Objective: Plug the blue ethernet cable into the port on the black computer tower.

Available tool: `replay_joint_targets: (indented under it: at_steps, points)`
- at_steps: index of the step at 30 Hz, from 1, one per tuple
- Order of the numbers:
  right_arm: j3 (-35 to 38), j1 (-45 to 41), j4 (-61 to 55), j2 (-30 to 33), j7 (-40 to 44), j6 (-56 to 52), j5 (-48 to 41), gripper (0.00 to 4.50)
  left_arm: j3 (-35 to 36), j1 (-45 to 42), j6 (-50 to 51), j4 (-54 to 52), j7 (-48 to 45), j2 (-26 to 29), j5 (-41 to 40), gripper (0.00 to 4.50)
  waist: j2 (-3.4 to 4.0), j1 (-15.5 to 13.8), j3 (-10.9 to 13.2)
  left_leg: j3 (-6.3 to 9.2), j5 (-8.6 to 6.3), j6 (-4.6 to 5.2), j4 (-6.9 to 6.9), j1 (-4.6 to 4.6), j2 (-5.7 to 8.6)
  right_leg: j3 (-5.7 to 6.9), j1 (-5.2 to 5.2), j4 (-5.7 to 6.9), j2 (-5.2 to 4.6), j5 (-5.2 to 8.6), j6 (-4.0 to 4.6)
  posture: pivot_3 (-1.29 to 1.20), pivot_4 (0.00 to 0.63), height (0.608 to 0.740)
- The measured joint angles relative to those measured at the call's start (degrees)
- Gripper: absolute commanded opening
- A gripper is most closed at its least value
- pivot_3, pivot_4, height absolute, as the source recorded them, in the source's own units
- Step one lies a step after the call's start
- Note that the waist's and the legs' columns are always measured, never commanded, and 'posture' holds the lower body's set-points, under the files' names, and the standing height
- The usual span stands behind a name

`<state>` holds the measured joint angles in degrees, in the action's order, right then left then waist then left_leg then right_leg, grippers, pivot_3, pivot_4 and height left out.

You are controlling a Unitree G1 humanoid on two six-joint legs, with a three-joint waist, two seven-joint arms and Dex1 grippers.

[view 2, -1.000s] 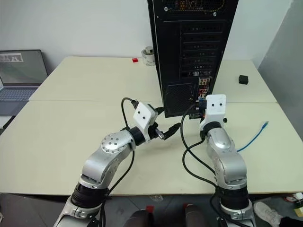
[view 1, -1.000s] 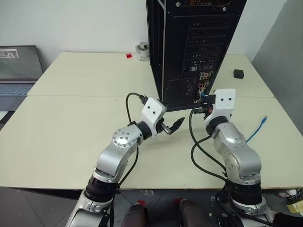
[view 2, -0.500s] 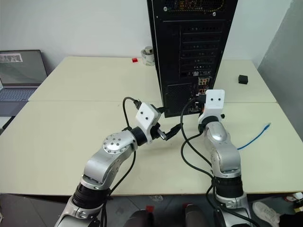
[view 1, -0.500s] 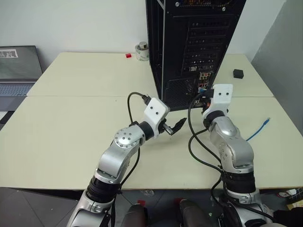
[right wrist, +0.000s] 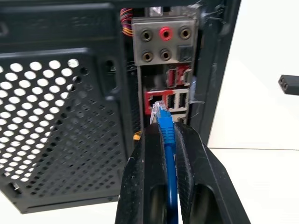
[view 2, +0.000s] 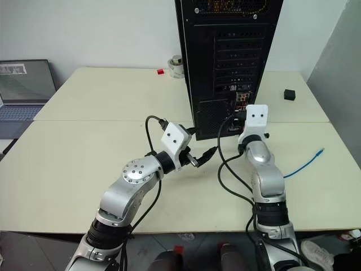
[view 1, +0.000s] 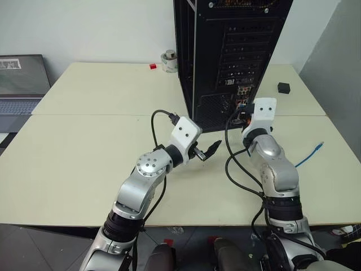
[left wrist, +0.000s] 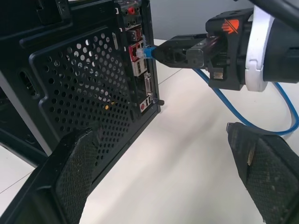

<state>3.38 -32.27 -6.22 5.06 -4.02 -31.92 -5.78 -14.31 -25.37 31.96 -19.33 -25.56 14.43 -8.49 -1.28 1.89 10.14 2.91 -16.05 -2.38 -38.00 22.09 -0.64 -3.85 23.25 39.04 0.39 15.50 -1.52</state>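
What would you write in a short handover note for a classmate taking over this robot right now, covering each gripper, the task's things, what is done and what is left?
Right gripper: shut on the blue ethernet cable just behind its clear plug, held close to the rear panel of the black computer tower.
Left gripper: open, holding nothing, beside the tower's lower grille.
Cable: its far end lies loose on the table to the robot's right.
Done: cable picked up, plug brought close to the port.
Left: seat the plug fully; whether it has entered cannot be told. Then release.
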Motion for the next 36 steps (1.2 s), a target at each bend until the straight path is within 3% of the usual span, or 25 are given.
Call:
replay_joint_targets:
  at_steps: [36]
  points:
    - [-1.47, -2.10, 4.45, -0.44, 1.19, 2.68, 2.32, 0.00, 0.12, 0.00, -0.99, 0.72, -0.05, 0.38, 0.86, 4.50, 0.00, 1.22, 0.00, -0.03, 0.00, 0.00, 0.01, -0.04, -0.03, -0.07, 0.01, 0.02, 0.02, 0.00, 0.00, 0.00, 0.150, 0.740]
